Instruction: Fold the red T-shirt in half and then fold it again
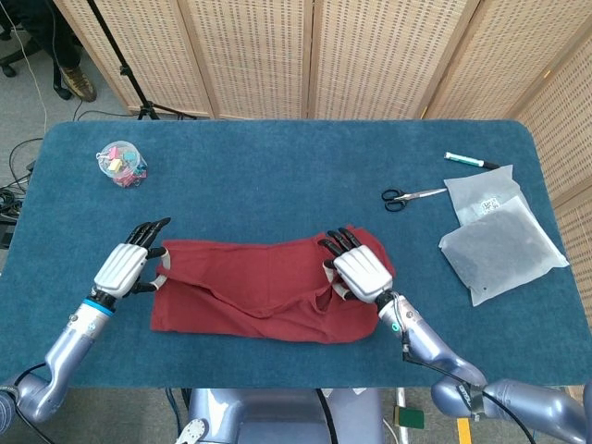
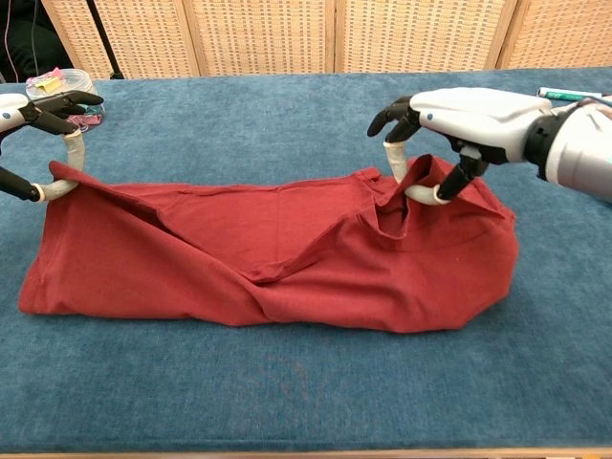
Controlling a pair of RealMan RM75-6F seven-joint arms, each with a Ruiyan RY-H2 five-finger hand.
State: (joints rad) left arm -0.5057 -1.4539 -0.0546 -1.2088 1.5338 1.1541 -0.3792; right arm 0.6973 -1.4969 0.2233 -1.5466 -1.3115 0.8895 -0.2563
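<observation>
1. Shirt position: the red T-shirt [image 1: 268, 291] lies on the blue table [image 1: 277, 185], near the front edge and roughly centred. It is doubled over, the near half brought up over the far half, forming a long band running left to right. The upper layer sags in slack creases toward the middle of the band.
2. Left hand: the left hand [image 1: 125, 268] is at the left end of the band. In the chest view its thumb and a finger pinch the raised hem corner of the cloth; the other fingers point forward, spread apart.
3. Right hand: the right hand [image 1: 356, 268] is over the right end of the band, near the collar area. In the chest view a pale-tipped thumb and a pale-tipped finger clamp a fold of the fabric, lifting it slightly off the layer below. The remaining fingers extend forward over the cloth.
4. Other items on the table:
   - A clear jar of coloured clips [image 1: 120, 165] stands at the far left, well apart from the shirt.
   - Scissors [image 1: 412, 196] lie at the far right.
   - A marker pen [image 1: 474, 161] lies beyond the scissors.
   - Two translucent plastic bags [image 1: 495, 231] lie near the right edge, overlapping each other.
</observation>
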